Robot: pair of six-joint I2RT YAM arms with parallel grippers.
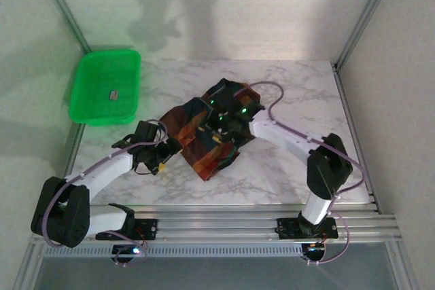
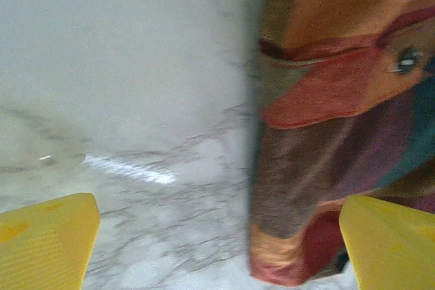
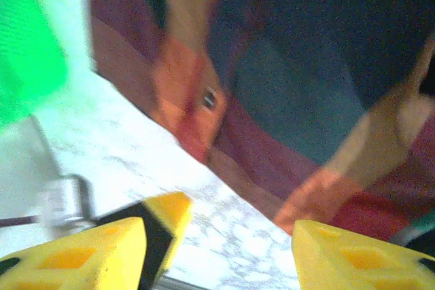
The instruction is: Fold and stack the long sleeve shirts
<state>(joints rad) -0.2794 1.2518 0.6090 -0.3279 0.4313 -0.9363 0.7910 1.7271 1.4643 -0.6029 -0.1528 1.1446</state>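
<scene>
Marble-look tabletop (image 1: 285, 168), pale panel walls round it. Your plaid shirt (image 1: 204, 151) lies bunched near ctr: a rumpled heap, not flat, running from upper right to lower left. Whether it's one shirt or more, you can't tell.

The right gripper (image 1: 219, 134) sits over the heap's upper part. Its wrist cam shows the yellow fingers (image 3: 353, 256) spread, w/ marble btw them and cloth just past the tips, nothing pinched. A button (image 3: 209, 100) shows on an orange strip there.

The left gripper (image 1: 163, 162) is at the heap's left edge. Its fingers (image 2: 47, 242) stand wide apart. The shirt's edge reaches in beside the right-hand one, w/ no clamp on it that you can see.

Around: a bright green tray (image 1: 107, 86) at the far left corner, well apart from the shirt, w/ one small dark item (image 1: 114, 94) inside, too small to ID. The right arm's cable (image 1: 272, 93) arcs over the table just behind the heap.

Hard to read: both wrist views are motion-blurred. From above, the right wrist covers the shirt's mid part, so collar & sleeves can't be sorted out. In the right wrist view a second yellow-and-black tip (image 3: 170, 215) sits beside the left finger, and you can't tell whose it is. A grey metal bit (image 3: 64, 202) near it is smeared.
</scene>
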